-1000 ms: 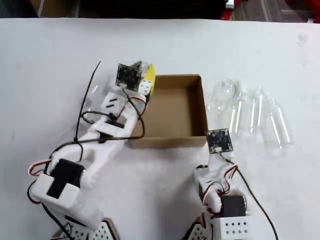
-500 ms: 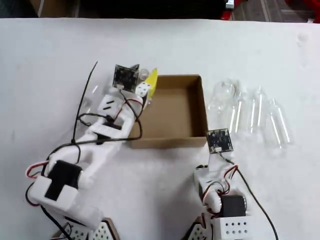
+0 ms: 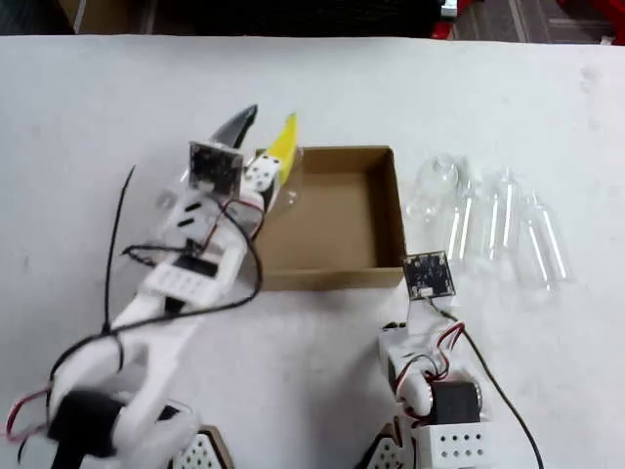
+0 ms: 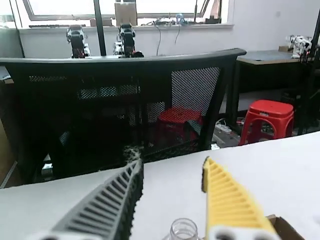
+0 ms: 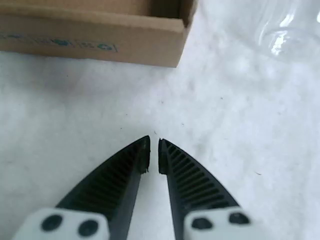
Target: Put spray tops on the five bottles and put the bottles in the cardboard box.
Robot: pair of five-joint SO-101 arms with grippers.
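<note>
My left gripper [image 3: 262, 130] is tilted up over the table by the far left corner of the cardboard box [image 3: 376, 266]. It is open, its black and yellow fingers spread wide. In the left wrist view the open neck of a clear bottle [image 4: 182, 232] shows low between the fingers of the left gripper [image 4: 170, 170]. From above, that bottle [image 3: 286, 193] is at the box's left wall. Several clear bottles [image 3: 493, 230] lie side by side right of the box. My right gripper [image 5: 154, 148] is shut and empty, low over the table in front of the box's near right corner [image 5: 182, 37].
The right arm's base [image 3: 439, 410] and the left arm's long white body [image 3: 166, 293] take up the near side of the table. A black cable [image 3: 112, 244] loops off the left arm. A mesh chair back [image 4: 125, 100] stands beyond the table.
The left arm has swung left and tipped upward, and its fingers have spread apart. The right arm and the bottles on the right have kept still.
</note>
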